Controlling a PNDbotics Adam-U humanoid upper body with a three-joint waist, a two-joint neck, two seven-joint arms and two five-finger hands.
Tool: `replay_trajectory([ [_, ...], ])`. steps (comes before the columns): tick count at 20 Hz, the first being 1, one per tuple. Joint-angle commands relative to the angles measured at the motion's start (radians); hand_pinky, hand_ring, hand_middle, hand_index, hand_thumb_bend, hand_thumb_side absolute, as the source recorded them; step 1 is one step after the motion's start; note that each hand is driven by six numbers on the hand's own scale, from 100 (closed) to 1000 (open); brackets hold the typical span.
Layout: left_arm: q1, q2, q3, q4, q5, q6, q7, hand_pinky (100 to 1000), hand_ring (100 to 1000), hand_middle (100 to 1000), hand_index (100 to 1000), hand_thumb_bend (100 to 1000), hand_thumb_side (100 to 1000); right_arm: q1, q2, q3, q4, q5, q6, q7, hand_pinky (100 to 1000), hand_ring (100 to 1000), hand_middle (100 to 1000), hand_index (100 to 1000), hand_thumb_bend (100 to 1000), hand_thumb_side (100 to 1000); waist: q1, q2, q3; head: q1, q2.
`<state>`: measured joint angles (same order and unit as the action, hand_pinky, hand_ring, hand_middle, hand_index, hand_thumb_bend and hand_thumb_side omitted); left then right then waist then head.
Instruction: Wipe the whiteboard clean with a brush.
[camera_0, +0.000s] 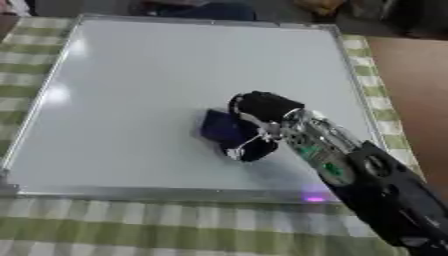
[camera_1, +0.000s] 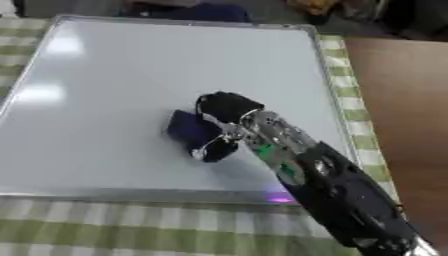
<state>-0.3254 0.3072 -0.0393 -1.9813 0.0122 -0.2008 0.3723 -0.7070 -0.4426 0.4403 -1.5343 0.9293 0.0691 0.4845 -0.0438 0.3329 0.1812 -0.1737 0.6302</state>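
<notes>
Curling round a dark blue brush (camera_0: 223, 127), the fingers (camera_0: 248, 151) of the right hand (camera_0: 262, 110) pinch it from its 3 o'clock side, the thumb part low at 5 o'clock and the black knuckles above at 1 o'clock. Brush and hand sit on the whiteboard (camera_0: 140, 75), a little toward 4 o'clock from its middle, the brush flat against the white surface. Behind the hand the silver wrist and black forearm (camera_1: 350, 200) run off toward 5 o'clock and leave at the lower right corner. A small purple glow (camera_0: 313, 196) shows on the board's near frame at 6 o'clock of the wrist. No marks can be made out on the board. It lies on a green-and-white checked cloth (camera_0: 131, 225) covering the worktop; bare brown worktop (camera_1: 402, 100) shows at 3 o'clock.
</notes>
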Motion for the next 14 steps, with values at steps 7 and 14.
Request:
replay_trajectory([
  [7,-0.002,0.018,0.003,-0.019,-0.001,-0.001,0.001,632,757,753,689,220,1000,0.044,-0.093,-0.062,-0.077,-0.033,0.045,-0.028,580,677,540,100,179,425,0.007,-0.021,-0.011,0.024,-0.004],
  [14,-0.002,0.020,0.002,-0.019,-0.002,0.000,0.000,632,757,754,689,218,1000,0.086,-0.145,-0.114,-0.104,-0.051,0.087,-0.055,578,674,536,100,171,423,0.006,-0.021,-0.019,0.034,-0.007],
])
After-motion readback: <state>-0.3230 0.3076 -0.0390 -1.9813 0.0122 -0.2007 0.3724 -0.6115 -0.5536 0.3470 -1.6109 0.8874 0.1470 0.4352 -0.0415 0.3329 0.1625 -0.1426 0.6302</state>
